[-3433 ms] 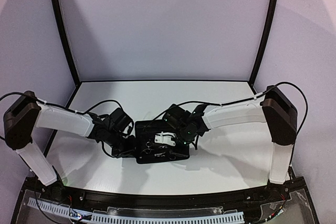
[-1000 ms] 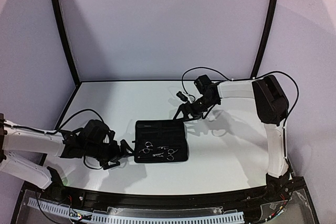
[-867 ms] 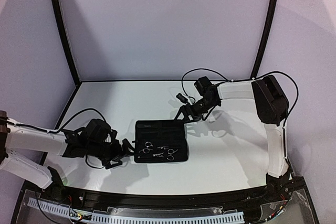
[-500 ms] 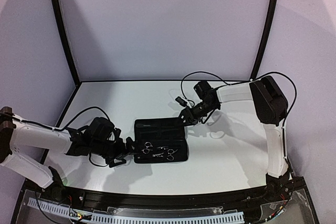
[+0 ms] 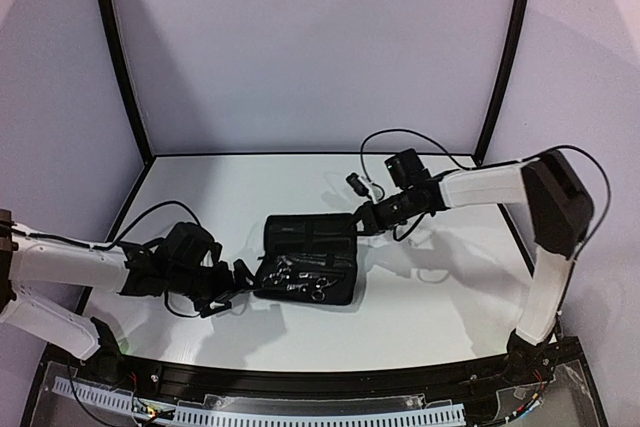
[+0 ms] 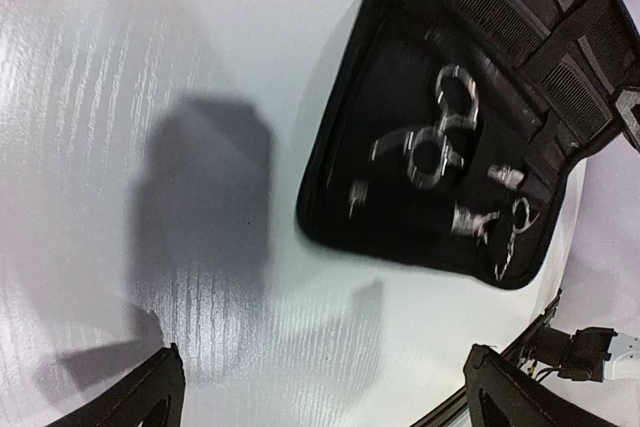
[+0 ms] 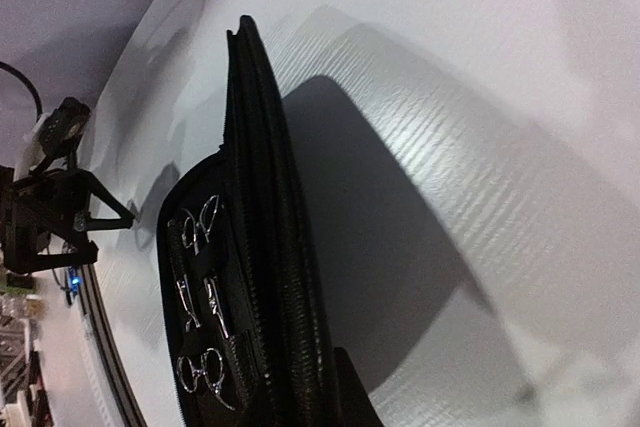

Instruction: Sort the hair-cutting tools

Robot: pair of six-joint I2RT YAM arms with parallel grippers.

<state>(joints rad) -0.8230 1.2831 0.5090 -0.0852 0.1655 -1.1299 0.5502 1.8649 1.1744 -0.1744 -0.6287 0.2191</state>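
The right claw is clamping the far corner of the case, holding the half with the combs tilted up. The left claw is hovering, fingers wide apart, with the scissors lying in the case just ahead.

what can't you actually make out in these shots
- Right claw: top view, black against the black case; only fingertips showing in its own wrist view, so grip unclear.
- Combs: right wrist view, hidden behind the case's raised half; left wrist view, crossed by straps.
- Scissors: left wrist view, blurred; blade tips unreadable.
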